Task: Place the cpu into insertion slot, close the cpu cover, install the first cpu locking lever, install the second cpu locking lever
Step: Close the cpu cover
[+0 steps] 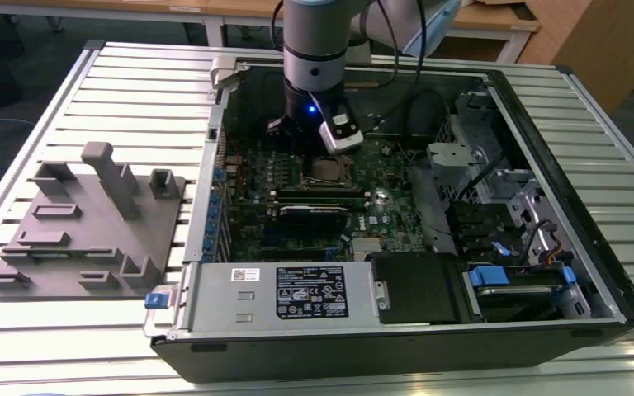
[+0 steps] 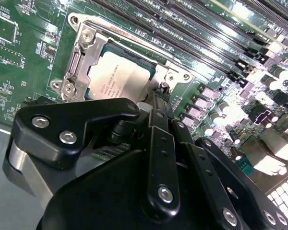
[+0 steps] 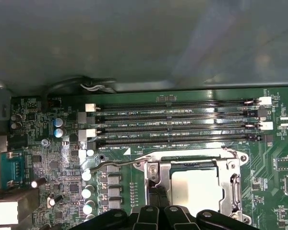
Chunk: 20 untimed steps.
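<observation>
The cpu [image 2: 117,79] [image 3: 194,189] lies flat in the insertion slot [image 3: 192,165] on the green motherboard, its grey metal top showing. The cpu cover [image 2: 79,60] [image 3: 232,187] lies down around it, with the chip showing through its window. A thin wire locking lever [image 3: 116,163] runs alongside the socket and ends in a curved handle. My gripper [image 3: 157,195] [image 2: 158,98] [image 1: 323,153] hangs just above the socket's edge, beside the cpu and close to that lever's socket end. Its fingers are shut with nothing seen between them.
Long black memory slots [image 3: 177,122] run beside the socket. A black expansion card [image 1: 314,210], a power supply [image 1: 284,293] and drive bays [image 1: 494,177] fill the open computer case. A grey fixture [image 1: 86,223] stands on the slatted table at the exterior view's left.
</observation>
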Tool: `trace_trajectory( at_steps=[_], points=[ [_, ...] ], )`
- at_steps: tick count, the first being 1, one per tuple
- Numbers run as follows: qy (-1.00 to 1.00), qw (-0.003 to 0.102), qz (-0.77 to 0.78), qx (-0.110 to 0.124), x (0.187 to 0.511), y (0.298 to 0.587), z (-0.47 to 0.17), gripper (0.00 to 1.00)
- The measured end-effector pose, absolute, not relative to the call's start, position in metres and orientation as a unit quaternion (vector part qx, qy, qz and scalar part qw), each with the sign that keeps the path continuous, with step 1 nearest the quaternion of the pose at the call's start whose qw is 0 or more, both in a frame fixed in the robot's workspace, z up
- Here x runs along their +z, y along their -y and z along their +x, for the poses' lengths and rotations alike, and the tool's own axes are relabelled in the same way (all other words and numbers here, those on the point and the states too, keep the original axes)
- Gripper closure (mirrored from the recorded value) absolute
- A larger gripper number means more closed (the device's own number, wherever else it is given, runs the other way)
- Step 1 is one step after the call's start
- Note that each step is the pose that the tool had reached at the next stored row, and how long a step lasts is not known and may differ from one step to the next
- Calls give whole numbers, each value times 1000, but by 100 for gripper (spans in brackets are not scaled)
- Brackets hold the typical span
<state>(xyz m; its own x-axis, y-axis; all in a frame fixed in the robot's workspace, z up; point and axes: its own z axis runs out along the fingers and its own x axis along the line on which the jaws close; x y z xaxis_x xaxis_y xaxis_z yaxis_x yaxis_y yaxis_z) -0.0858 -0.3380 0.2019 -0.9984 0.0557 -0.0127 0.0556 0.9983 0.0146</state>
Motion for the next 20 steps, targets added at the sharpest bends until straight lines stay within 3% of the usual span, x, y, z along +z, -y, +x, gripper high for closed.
trace_trajectory(
  at_steps=[20],
  points=[
    [-1000,6,28,7,197,338,-86,89]
  ],
)
